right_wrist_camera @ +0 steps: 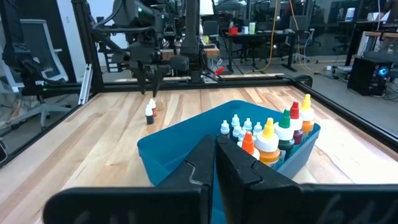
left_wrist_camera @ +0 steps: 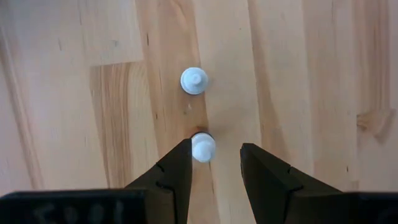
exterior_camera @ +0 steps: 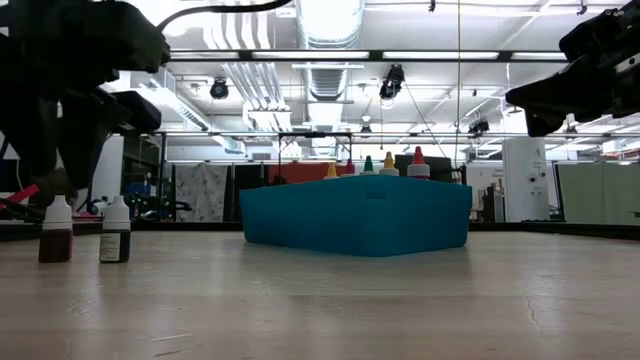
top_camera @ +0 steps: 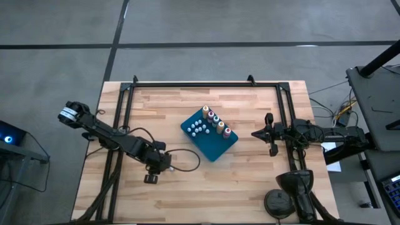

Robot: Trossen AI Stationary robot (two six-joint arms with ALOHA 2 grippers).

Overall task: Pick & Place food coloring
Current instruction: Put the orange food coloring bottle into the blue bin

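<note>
Two small bottles [exterior_camera: 57, 230] upright on table [exterior_camera: 320, 300], white caps skyward

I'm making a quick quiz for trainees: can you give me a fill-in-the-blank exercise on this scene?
1. The tray holding most bottles is ____ in colour.
2. ____ white-topped bottles stand on the bare table, outside the tray.
3. The left gripper hangs above them with its jaws ____.
4. The right gripper has its jaws ____.

Missing words: blue; two; open; shut
</note>
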